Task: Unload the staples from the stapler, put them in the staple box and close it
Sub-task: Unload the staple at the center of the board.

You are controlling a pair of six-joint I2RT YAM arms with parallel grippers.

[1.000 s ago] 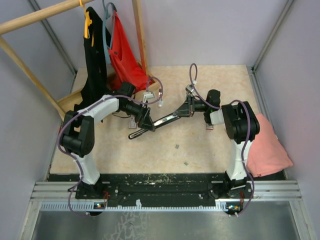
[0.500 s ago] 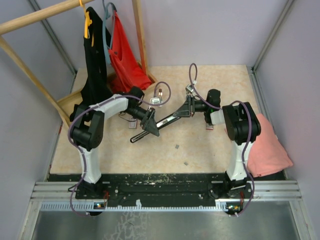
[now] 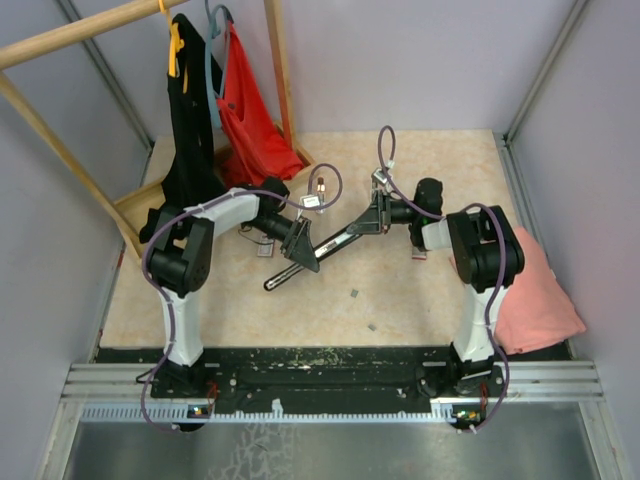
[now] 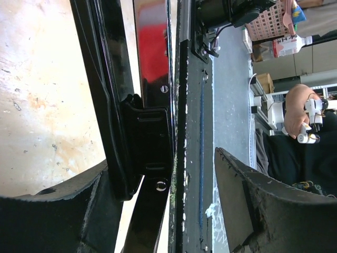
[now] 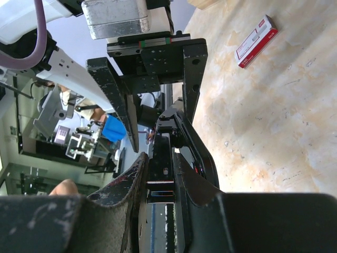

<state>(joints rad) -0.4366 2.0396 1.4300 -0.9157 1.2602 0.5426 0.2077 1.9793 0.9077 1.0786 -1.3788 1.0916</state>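
Note:
The slim black stapler [image 3: 318, 248] slants across the middle of the table, its two arms parted. My right gripper [image 3: 372, 222] is shut on its far right end, and the right wrist view shows both fingers pressed on the stapler [image 5: 160, 158] at the gripper [image 5: 161, 164]. My left gripper [image 3: 300, 248] straddles the stapler's middle. In the left wrist view the stapler [image 4: 150, 132] lies against one finger of this gripper [image 4: 160, 168], with a gap to the other finger [image 4: 247, 200]. Two tiny grey specks [image 3: 354, 293] lie on the table; whether they are staples I cannot tell.
A small red-and-white box [image 5: 255, 41] lies beside the right arm. A wooden rack with a black garment [image 3: 190, 110] and a red one [image 3: 250, 120] stands at the back left. A pink cloth [image 3: 535, 290] lies off the table's right edge.
My left gripper has shifted slightly right along the stapler and its jaws have narrowed around it. The stapler's free end has swung a little toward me. The right gripper has kept its hold.

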